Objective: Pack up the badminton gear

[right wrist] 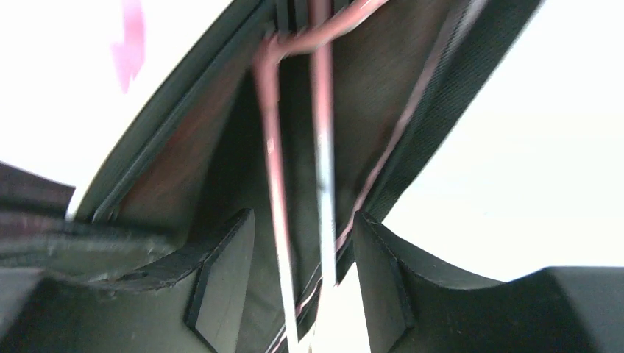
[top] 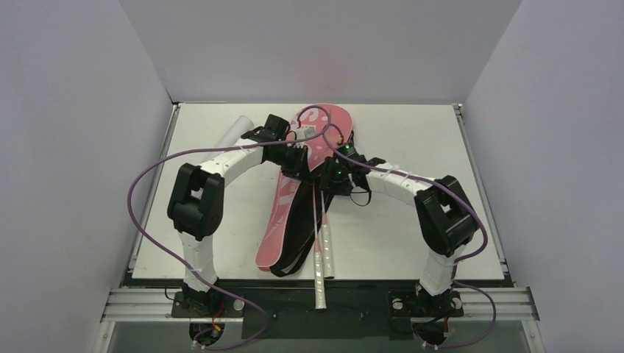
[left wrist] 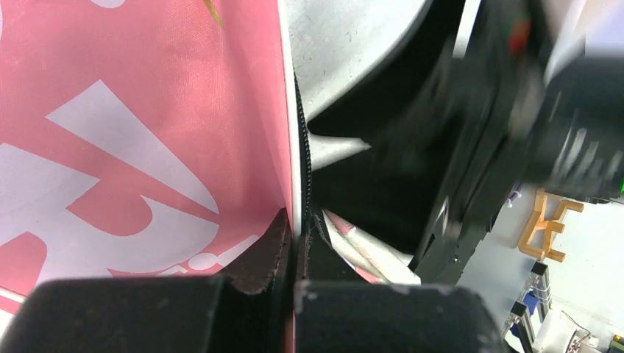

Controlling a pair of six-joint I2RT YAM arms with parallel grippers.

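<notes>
The left gripper is pressed together, pinching the zip-lined rim of the pink cover right at its fingertips; to one side of the pinch the printed pink panel spreads away, and to the other the pouch gapes dark and open. The right gripper stands spread, and between its fingers run the two racket shafts, one pink and one white, neither visibly clamped. Beyond the fingertips the shafts lead on into the cover's mouth, with the black strap slanting off to the outer side. Behind that gripper, toward the arm bases, one handle sticks out past the cover's narrow end and over the edge of the table, while the other ends about at the edge. The white tube lies off to the left gripper's outer side, apart from the cover; no shuttlecocks can be made out. The cover looks like thin, limp fabric that will sag and fold wherever it is not held, so the stiffer zip edge is the sensible place to grip it. The rackets look light, and their slim shafts are probably smooth and springy, likely to slip or bend under a side load. The thicker wrapped handles would likely give a surer hold for pushing them in.
</notes>
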